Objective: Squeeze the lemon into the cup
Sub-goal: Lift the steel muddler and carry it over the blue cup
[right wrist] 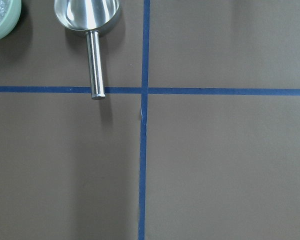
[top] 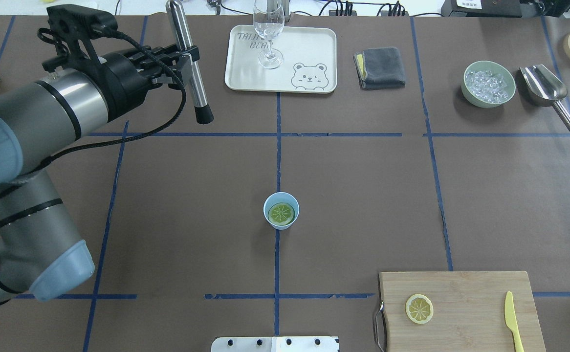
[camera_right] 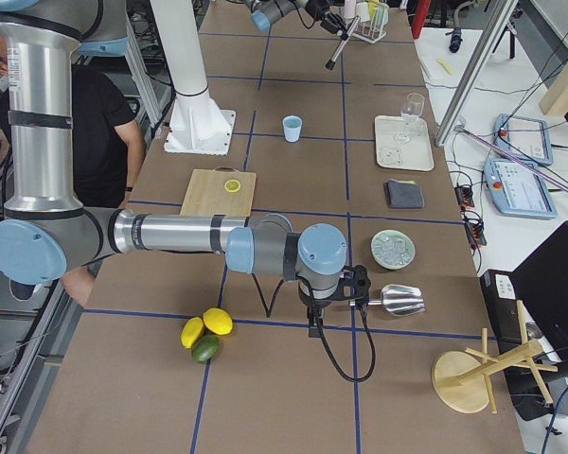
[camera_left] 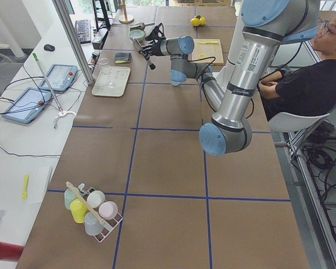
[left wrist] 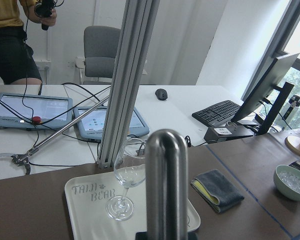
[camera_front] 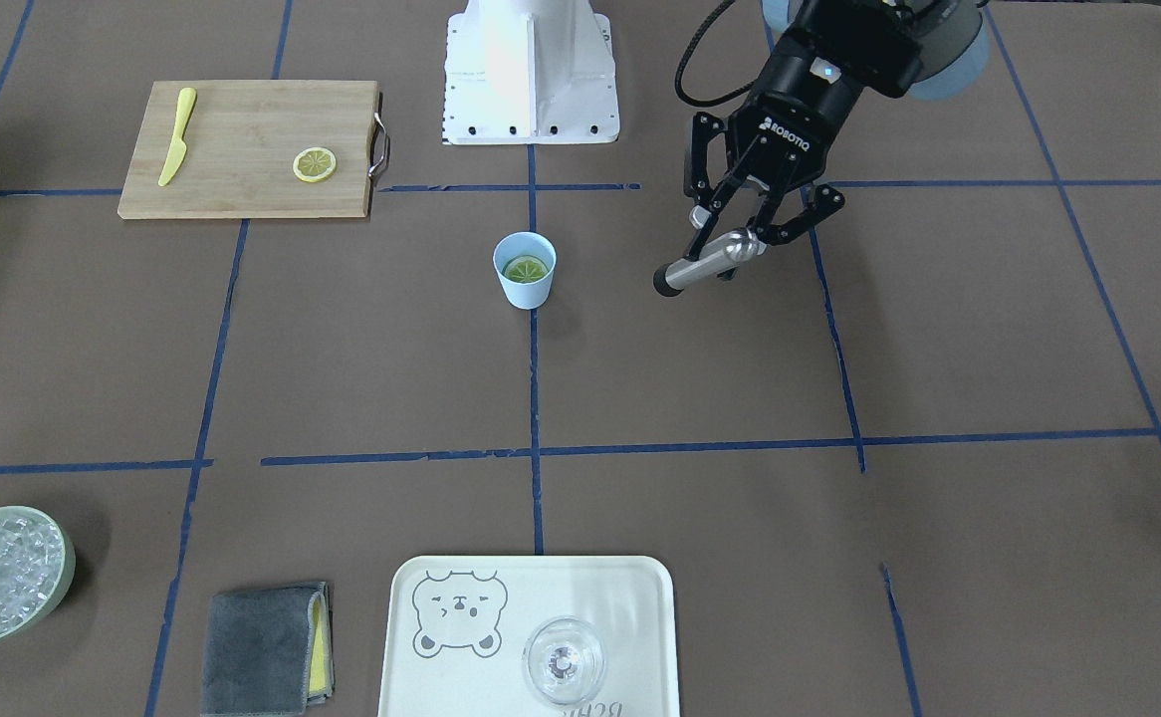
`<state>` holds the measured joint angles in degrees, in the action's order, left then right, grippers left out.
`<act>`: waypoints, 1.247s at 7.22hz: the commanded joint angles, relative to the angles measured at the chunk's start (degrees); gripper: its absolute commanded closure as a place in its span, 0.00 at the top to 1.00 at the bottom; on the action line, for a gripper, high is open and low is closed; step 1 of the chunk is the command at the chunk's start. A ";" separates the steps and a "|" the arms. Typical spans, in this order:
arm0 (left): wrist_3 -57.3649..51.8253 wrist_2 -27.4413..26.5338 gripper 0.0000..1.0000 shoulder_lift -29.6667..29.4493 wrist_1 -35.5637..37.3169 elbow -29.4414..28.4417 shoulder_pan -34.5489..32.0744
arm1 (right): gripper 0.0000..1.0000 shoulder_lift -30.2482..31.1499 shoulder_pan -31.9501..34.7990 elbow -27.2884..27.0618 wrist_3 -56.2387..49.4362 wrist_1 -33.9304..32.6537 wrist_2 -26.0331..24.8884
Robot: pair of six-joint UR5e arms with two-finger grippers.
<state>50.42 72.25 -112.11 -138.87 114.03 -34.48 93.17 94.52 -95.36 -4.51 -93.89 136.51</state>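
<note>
Now | 1 lemon in 1 cup | left tool grips rod | right tool unclear

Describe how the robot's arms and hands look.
The left arm and right arm are silver-grey tubes with pale blue joint caps and black bands. The left hand is black, with two linked fingers and white ROBOTIQ lettering; a black cable loops along its wrist.
</note>
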 commanded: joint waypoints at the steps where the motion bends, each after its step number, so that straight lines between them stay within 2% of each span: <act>1: -1.54 -11.47 0.00 -0.39 -0.18 2.33 7.55 | 1.00 -0.09 0.05 0.00 0.64 0.47 -0.02; 2: -5.73 -16.39 0.00 -2.39 -0.26 1.99 11.41 | 1.00 -0.26 0.05 -0.18 0.64 0.55 -0.02; 4: -9.46 -21.43 0.00 -6.52 -0.61 -1.59 19.15 | 1.00 -0.62 0.05 0.00 0.64 0.55 -0.19; 6: -19.35 -21.80 0.00 -8.99 -1.49 -4.16 22.51 | 1.00 -0.53 0.05 0.08 0.64 0.47 -0.28; 9: -19.66 -21.45 0.00 -9.44 -8.24 -11.27 23.67 | 1.00 -0.62 0.05 0.35 0.82 0.47 -0.11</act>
<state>31.09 50.60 -121.42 -144.01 105.56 -11.11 92.62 94.57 -95.17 -3.77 -93.43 136.29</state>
